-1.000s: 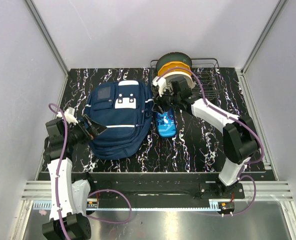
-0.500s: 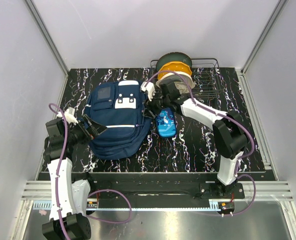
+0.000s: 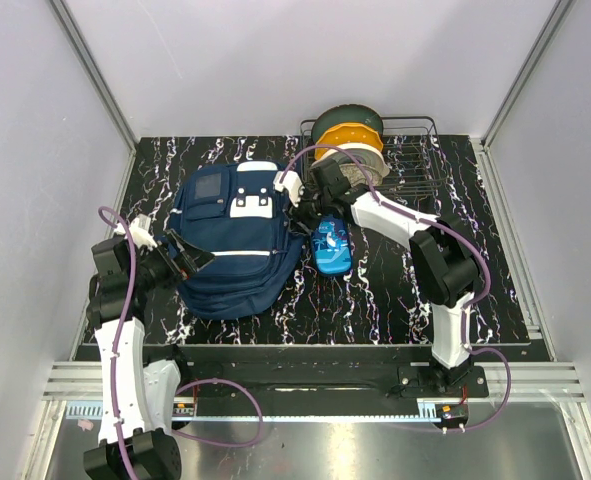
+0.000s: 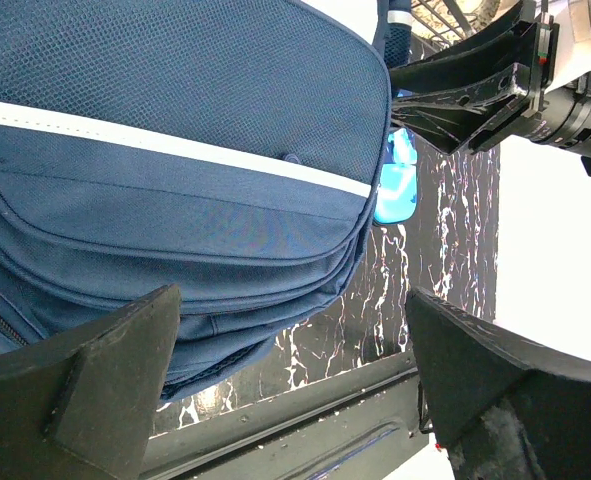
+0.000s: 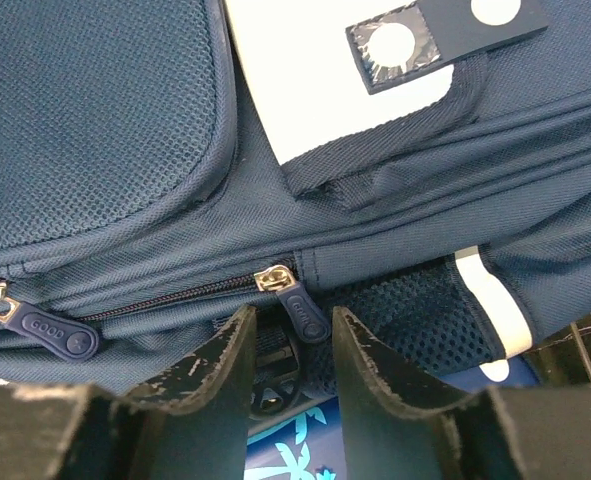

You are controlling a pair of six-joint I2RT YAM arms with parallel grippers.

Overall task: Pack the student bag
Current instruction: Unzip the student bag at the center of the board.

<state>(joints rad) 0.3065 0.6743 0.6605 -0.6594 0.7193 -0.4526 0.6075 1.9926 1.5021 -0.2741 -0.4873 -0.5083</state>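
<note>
- Student bag [image 3: 230,240] sits left-centre on the surface [image 3: 385,295]; pencil case [image 3: 331,247] crowds its right edge.
- Right fingers [image 5: 215,370] half-apart astride a zip pull [image 5: 305,312], not clamped.
- Left fingers [image 4: 105,370] wide, empty, at the bag's left edge.

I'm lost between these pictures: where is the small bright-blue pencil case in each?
Top external: pencil case mid-table, just right of the student bag.
Left wrist: upper right, peeking past the bag's edge.
Right wrist: bottom centre, just below the bag.
Shared landmark: the student bag.

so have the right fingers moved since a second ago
yes, the right fingers went left, away from the wire basket and over the student bag's right edge
</note>
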